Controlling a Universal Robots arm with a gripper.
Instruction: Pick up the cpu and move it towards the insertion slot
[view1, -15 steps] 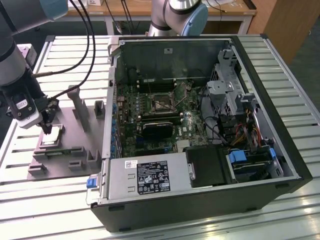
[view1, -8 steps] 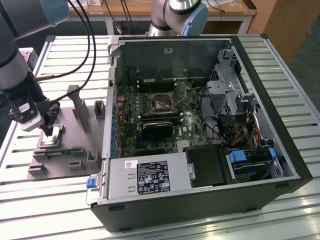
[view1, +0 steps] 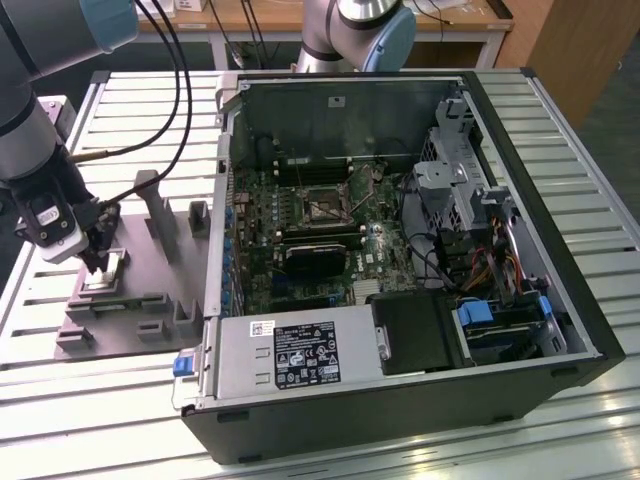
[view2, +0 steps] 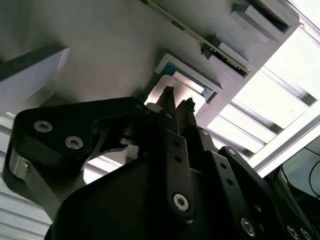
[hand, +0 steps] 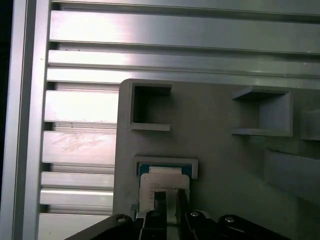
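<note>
The cpu (view1: 104, 273), a pale square chip, lies in a nest on the grey fixture plate (view1: 150, 300) at the exterior view's left. My gripper (view1: 97, 266) stands straight over it. In the first wrist view the two dark fingertips (hand: 160, 200) are close together over the middle of the cpu (hand: 163, 181), and my gripper (hand: 171, 199) is slightly open. The second wrist view has my gripper (view2: 177, 98) right at the cpu (view2: 156, 95); I cannot tell whether it touches. The insertion slot (view1: 322, 208), a silvery frame with a dark centre, sits on the green board inside the open computer case.
The open black computer case (view1: 560, 300) lies on its side to the exterior view's right of the fixture plate. Upright grey fixture blocks (view1: 158, 205) stand on the plate near my gripper. Cables (view1: 170, 120) hang from the arm. Another arm's base (view1: 360, 30) is behind the case.
</note>
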